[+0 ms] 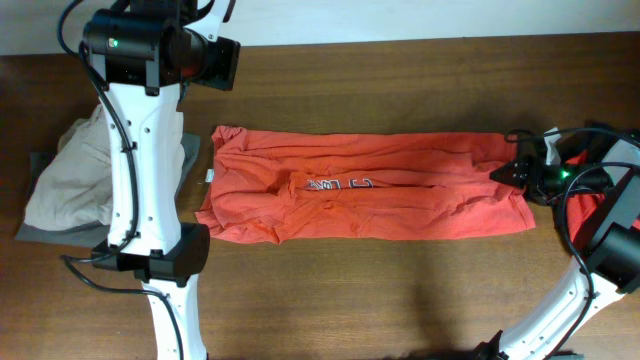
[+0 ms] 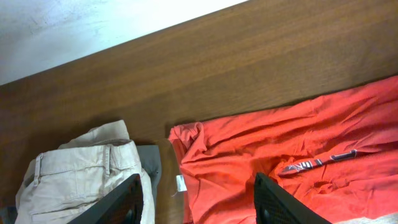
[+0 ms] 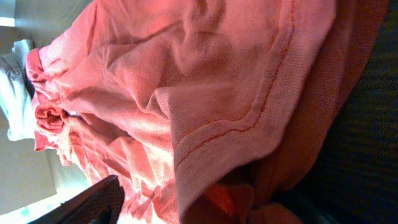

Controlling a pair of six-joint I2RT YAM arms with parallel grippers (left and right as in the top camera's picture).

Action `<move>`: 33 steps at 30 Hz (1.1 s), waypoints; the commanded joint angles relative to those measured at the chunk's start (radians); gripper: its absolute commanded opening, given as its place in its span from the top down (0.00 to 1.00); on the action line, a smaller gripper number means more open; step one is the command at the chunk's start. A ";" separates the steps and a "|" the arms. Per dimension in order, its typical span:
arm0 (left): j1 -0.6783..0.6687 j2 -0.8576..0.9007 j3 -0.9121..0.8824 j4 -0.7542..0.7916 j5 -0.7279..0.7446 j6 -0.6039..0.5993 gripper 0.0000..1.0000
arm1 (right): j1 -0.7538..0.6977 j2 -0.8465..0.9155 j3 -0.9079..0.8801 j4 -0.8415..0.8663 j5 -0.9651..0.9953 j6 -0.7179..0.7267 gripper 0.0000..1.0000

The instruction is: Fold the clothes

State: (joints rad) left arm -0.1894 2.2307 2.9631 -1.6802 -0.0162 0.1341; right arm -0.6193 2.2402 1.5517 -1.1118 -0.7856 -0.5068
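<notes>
The orange-red T-shirt (image 1: 370,190) lies on the table as a long strip folded lengthwise, with a line of its print showing (image 1: 340,184). Its collar end and white tag show in the left wrist view (image 2: 249,162). My left gripper (image 2: 196,182) is open and empty, held above the shirt's left end. My right gripper (image 1: 512,173) is at the shirt's right end. In the right wrist view its jaws (image 3: 211,202) stand apart with the shirt's hem (image 3: 205,124) bunched between them. A bit of red cloth (image 1: 583,205) shows under the right arm. I cannot make out a black garment.
Beige trousers (image 1: 70,170) lie on a grey cloth (image 1: 38,228) at the table's left end and also show in the left wrist view (image 2: 74,174). The white left arm (image 1: 140,150) stands between them and the shirt. The wooden table (image 1: 400,90) meets a pale wall at the back.
</notes>
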 commanded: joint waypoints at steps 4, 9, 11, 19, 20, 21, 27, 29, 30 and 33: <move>0.000 -0.014 0.010 -0.001 -0.005 -0.006 0.43 | 0.010 0.062 -0.037 0.019 0.087 0.071 0.42; 0.000 -0.014 0.010 -0.003 -0.005 -0.006 0.43 | 0.010 0.062 -0.037 0.038 0.090 0.125 0.57; 0.000 -0.014 0.010 -0.005 -0.005 -0.006 0.43 | 0.010 0.062 -0.037 0.040 0.090 0.129 0.67; 0.000 -0.014 0.010 -0.007 -0.006 -0.006 0.43 | 0.010 0.059 -0.002 0.048 0.133 0.256 0.96; 0.000 -0.014 0.010 -0.007 -0.006 -0.006 0.43 | 0.010 0.057 0.006 0.044 0.136 0.262 0.96; 0.000 -0.014 0.010 -0.007 -0.006 -0.006 0.43 | 0.010 0.053 0.015 0.040 0.135 0.262 0.96; 0.000 -0.014 0.010 -0.007 -0.006 -0.006 0.43 | 0.008 0.044 0.124 -0.002 0.364 0.374 0.96; 0.000 -0.014 0.010 -0.007 -0.006 -0.006 0.43 | 0.008 0.044 0.190 -0.047 0.398 0.373 0.96; 0.000 -0.014 0.010 -0.006 -0.007 -0.006 0.43 | 0.009 0.044 0.223 -0.067 0.402 0.373 0.96; 0.000 -0.014 0.010 -0.005 -0.007 -0.006 0.43 | 0.010 0.044 0.333 -0.123 0.402 0.374 0.96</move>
State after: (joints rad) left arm -0.1894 2.2307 2.9631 -1.6859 -0.0162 0.1341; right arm -0.6121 2.2787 1.7683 -1.2053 -0.4606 -0.1558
